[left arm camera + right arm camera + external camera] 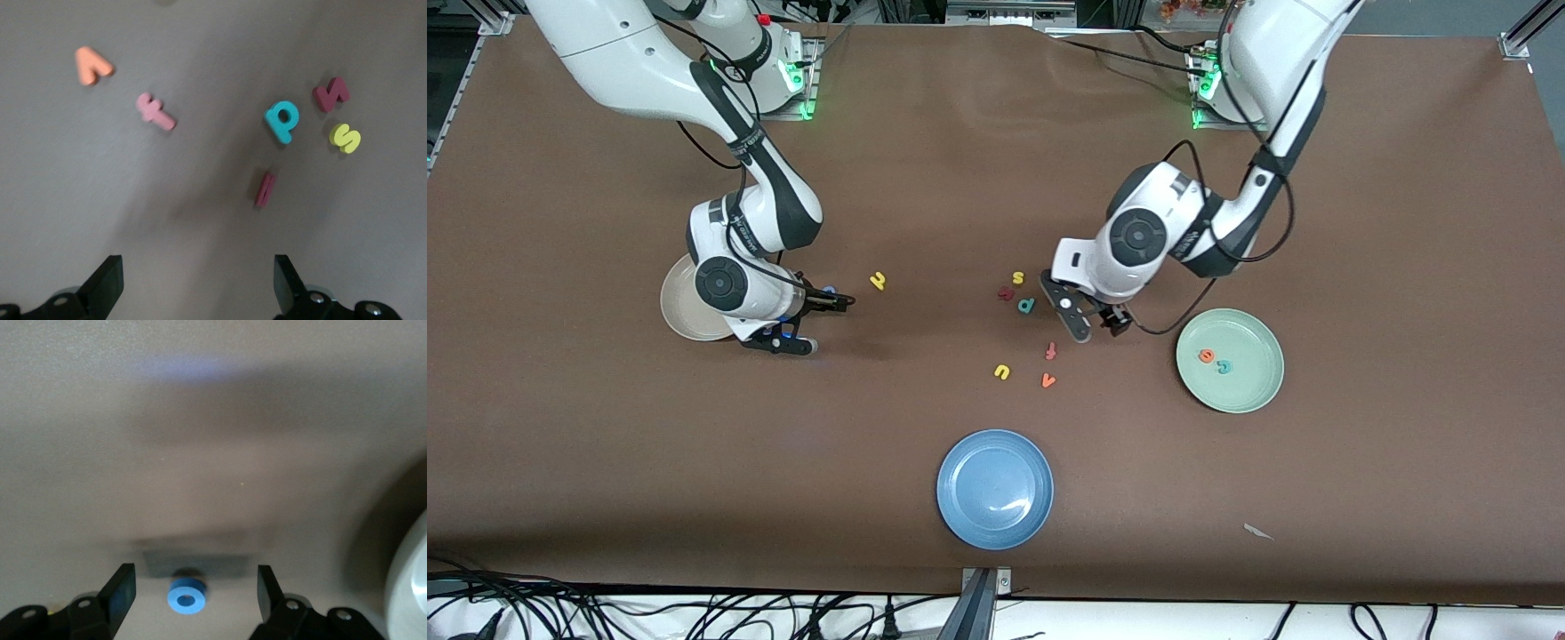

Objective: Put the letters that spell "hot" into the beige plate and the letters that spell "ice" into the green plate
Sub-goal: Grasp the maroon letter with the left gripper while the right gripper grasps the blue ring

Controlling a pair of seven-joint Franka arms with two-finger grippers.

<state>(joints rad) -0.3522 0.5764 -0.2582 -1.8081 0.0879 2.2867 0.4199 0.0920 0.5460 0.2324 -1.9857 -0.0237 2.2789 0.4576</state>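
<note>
- The green plate [1230, 360], toward the left arm's end, holds the orange e [1207, 356] with the teal c [1224, 366] at its four o'clock.
- The left gripper [1091, 320] hangs released over bare table; the dark red i [265, 189] lies on the table ahead of its open fingers.
- The right gripper [805, 324] is spread around the blue o [187, 597], apparently untouched, beside the beige plate [680, 307].

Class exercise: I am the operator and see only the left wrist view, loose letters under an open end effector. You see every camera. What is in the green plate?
Observer: The green plate holds an orange e and a teal c.
Operator: Where is the right end effector?
Observer: The right end effector is open, low over a blue o, beside the beige plate.
Operator: Any other plate?
Observer: A blue plate, nearest the front camera.
</note>
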